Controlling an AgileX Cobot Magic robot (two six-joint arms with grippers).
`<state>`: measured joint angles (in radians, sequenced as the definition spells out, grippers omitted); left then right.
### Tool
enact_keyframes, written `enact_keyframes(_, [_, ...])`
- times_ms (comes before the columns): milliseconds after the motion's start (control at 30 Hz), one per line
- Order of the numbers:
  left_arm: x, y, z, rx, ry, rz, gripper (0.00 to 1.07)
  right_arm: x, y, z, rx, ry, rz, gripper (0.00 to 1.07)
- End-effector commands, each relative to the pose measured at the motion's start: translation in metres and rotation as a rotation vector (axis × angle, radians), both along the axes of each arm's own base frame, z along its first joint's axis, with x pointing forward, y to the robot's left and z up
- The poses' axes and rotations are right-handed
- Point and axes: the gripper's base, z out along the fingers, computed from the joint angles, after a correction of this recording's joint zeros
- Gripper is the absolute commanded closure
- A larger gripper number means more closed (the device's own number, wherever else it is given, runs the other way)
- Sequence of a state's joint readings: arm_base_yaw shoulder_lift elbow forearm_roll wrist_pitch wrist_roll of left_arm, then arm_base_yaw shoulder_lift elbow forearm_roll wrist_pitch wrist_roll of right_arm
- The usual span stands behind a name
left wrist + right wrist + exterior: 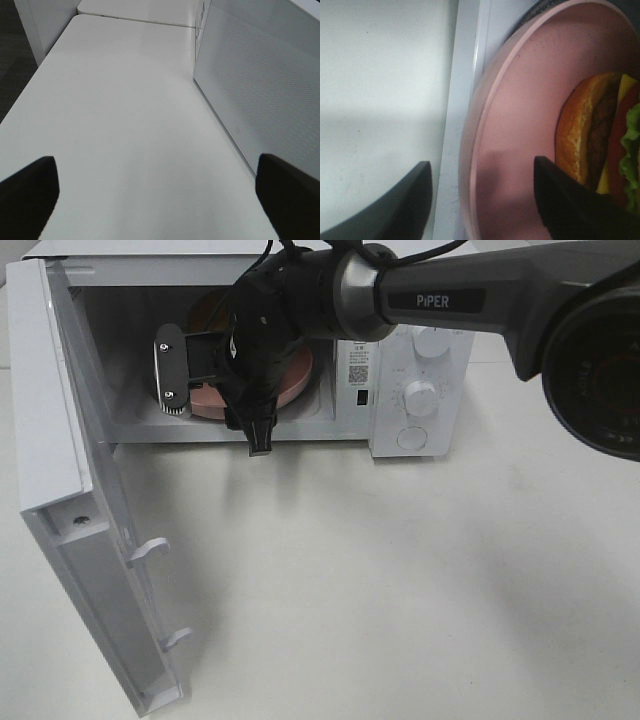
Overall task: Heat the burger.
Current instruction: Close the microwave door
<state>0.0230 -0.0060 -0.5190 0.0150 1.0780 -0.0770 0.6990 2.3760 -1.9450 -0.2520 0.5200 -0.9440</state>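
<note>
White tabletop runs across my high view, with the microwave at the back and its door swung wide toward the left. On the right wrist feed, the burger sits on the pink plate inside the cavity, off toward the far side of the plate from my jaws.

I read the right gripper as spread. One dark finger hangs over the plate's floor and the other sits outside the rim, with the rim between them and no pinch that I can see. The left gripper is also spread wide, over bare table beside a white perforated panel, and it holds nothing.

My reading is that the plate is placed and the step in hand is letting go and backing out cleanly. I want the inner finger lifted clear of the plate before I move, then a straight pull out through the opening, so the rim is not hooked and the plate is not dragged forward. The rim lies close to the cavity's front lip, so I would check that it clears before the door goes shut. The arm hides most of the plate from above, so I would trust the wrist feed here. The dials come after that.
</note>
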Motion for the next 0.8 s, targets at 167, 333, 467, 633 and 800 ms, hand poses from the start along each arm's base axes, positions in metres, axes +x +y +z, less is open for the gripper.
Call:
enact_keyframes(167, [-0.002,0.000,0.000,-0.002,-0.023,-0.002,0.06,-0.014,-0.007,0.018,0.046,-0.036,0.039,0.37])
enact_keyframes(333, [-0.002,0.000,0.000,-0.002,-0.023,-0.002,0.06,-0.033,-0.020,0.023,0.053,-0.059,0.084,0.37])
enact_keyframes(467, [-0.002,0.000,0.000,-0.002,-0.023,-0.002,0.06,-0.043,-0.028,0.023,0.051,-0.051,0.089,0.36])
enact_keyframes(633, [-0.002,0.000,0.000,-0.002,-0.023,-0.002,0.06,-0.059,-0.042,0.031,0.063,-0.044,0.079,0.32])
enact_keyframes(800, [-0.002,0.000,0.000,-0.002,-0.023,-0.002,0.06,-0.077,-0.056,0.041,0.113,-0.037,0.039,0.28])
